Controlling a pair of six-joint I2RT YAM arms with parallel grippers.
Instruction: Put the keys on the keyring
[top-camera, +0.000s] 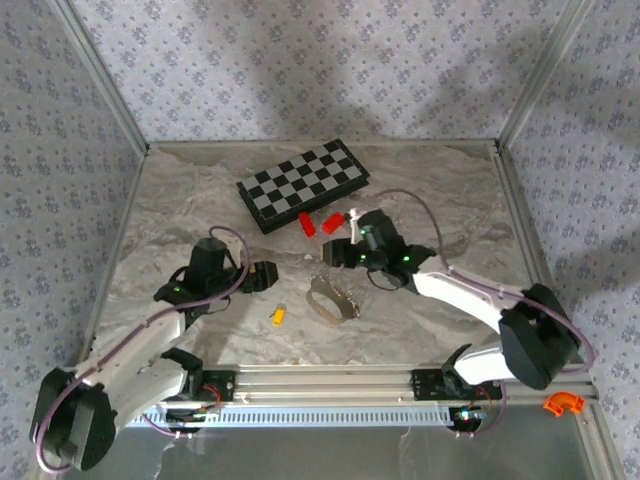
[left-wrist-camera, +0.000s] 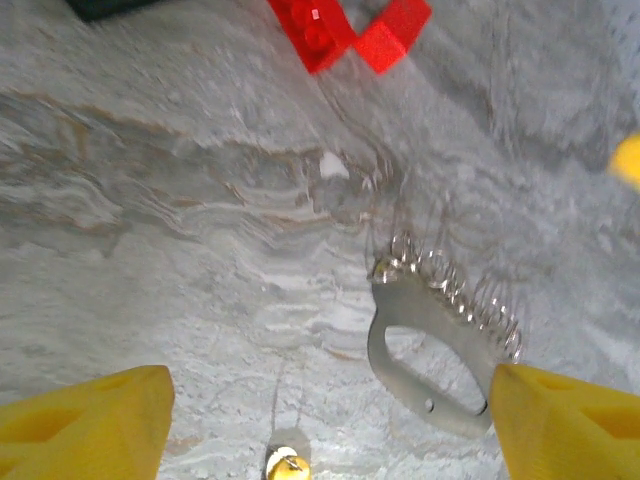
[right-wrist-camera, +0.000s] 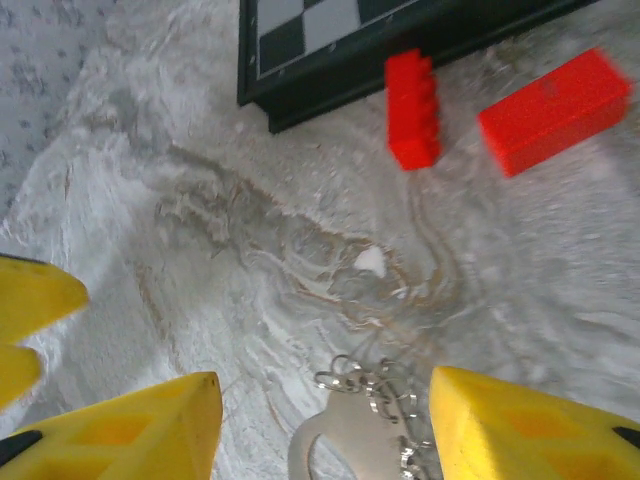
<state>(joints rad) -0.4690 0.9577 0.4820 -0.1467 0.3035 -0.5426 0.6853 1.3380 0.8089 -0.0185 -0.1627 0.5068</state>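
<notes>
Check the limits of the counter (top-camera: 180, 210) first. Patterned walls (top-camera: 330, 70) close it at the left, top and right of the overhead view, and the base rail (top-camera: 320, 385) closes the bottom. The chessboard (top-camera: 303, 185) occupies the upper centre, with two red blocks (top-camera: 307, 224) just below its lower edge. You have open counter at the far left, at the far right and along the lower centre.

Locate the key (top-camera: 279, 314) at the lower centre of the overhead view, lying alone on the counter. The keyring (top-camera: 333, 298) lies near it to the right and does not touch it.

Use the left wrist view for detail on the keyring (left-wrist-camera: 430, 340): a flat plate with a cut-out, and a coiled chain along its upper right edge. The key (left-wrist-camera: 285, 465) sits at the bottom edge of that frame. The right wrist view adds the chain links of the keyring (right-wrist-camera: 365, 425) at the bottom centre, with the blocks (right-wrist-camera: 412, 110) and a chessboard (right-wrist-camera: 330, 30) corner at the top.

The left end effector (left-wrist-camera: 330, 400) has its fingers (left-wrist-camera: 90, 420) wide apart and carries nothing. Its right finger overlaps the keyring's lower end in the picture, but they do not touch.

The right end effector (right-wrist-camera: 325, 400) also has its fingers (right-wrist-camera: 530, 425) wide apart and carries nothing. The keyring's chain end lies on the counter, well below them.
</notes>
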